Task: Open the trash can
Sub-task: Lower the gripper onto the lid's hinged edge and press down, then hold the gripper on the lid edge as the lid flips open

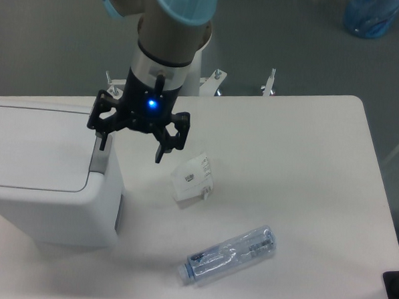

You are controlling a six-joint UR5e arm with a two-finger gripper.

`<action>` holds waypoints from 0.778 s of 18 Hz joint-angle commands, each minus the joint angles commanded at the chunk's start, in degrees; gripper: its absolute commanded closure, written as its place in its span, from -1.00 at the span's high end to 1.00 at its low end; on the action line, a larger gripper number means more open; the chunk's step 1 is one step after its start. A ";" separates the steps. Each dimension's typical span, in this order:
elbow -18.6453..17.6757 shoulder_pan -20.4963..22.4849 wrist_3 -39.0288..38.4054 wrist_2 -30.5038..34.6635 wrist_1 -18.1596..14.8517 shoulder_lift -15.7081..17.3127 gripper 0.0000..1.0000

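A robot gripper (131, 146) hangs over the right edge of a white trash can (47, 175) at the table's (305, 168) left, fingers spread wide, holding nothing. One fingertip (103, 143) sits by the grey tab. The lid is closed. A small white packet (192, 178) and a clear bottle (229, 255) lie nearby.

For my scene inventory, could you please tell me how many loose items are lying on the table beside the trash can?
2. A small white carton lies near the table's middle, just right of the trash can. A clear plastic bottle lies on its side nearer the front edge. None looks hidden.
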 joint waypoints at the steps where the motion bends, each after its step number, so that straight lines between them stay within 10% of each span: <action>1: 0.00 -0.44 0.00 0.09 0.17 -0.26 1.00; 14: -0.09 -0.88 0.88 3.52 0.62 -0.62 1.00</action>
